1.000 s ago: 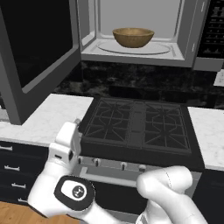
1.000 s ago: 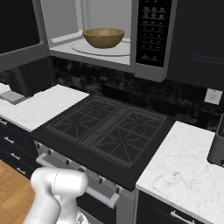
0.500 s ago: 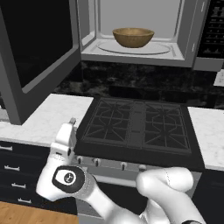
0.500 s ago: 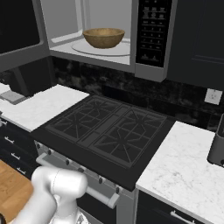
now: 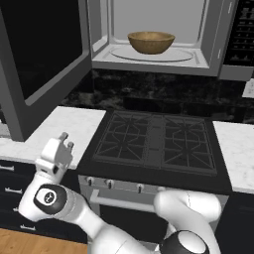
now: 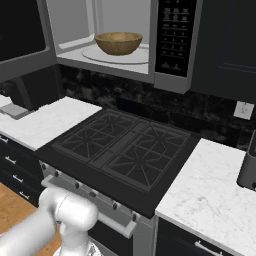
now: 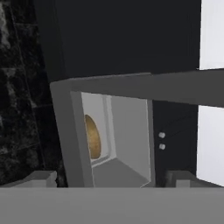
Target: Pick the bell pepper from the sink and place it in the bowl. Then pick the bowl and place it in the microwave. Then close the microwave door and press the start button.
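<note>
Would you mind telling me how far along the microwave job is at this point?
Done: the bowl sits on the turntable inside the microwave; whether the bell pepper is in it cannot be seen. In hand: nothing is gripped; the gripper is open, low over the counter edge below the microwave door, which stands wide open. Left: close that door, then press the start button on the control panel.

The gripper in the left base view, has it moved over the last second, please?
Yes. The gripper has drifted slightly left, over the white counter, jaws open.
</note>
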### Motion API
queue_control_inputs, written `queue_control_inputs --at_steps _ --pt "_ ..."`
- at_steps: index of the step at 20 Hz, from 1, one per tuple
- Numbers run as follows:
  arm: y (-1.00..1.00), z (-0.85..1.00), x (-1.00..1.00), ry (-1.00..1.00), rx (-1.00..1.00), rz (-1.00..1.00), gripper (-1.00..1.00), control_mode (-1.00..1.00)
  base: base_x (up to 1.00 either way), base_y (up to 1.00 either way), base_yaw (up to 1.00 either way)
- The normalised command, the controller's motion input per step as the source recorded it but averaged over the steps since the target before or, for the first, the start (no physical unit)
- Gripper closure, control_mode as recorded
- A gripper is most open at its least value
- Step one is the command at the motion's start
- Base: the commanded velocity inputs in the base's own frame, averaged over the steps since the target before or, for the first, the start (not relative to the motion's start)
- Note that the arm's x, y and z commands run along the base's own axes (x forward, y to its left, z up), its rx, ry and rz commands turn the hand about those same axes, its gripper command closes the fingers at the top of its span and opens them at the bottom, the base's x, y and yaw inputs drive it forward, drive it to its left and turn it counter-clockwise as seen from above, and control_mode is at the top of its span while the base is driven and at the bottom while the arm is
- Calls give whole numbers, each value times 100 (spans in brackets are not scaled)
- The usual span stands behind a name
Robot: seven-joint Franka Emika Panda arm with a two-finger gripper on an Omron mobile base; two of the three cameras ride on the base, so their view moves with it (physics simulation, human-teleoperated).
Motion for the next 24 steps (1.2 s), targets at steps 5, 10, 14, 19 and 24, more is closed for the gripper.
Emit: queue_control_inputs --at_steps 5,10,14,19,24 --pt "20 4 4 24 -1 -9 -100 -100 0 0 0" --pt "43 0 12 25 -11 -3 -100 -100 0 0 0" --pt "11 0 36 3 -3 0 -100 -100 0 0 0" --pt "21 0 37 0 -1 0 -100 -100 0 0 0" --pt "45 6 27 0 -10 0 -100 -100 0 0 0"
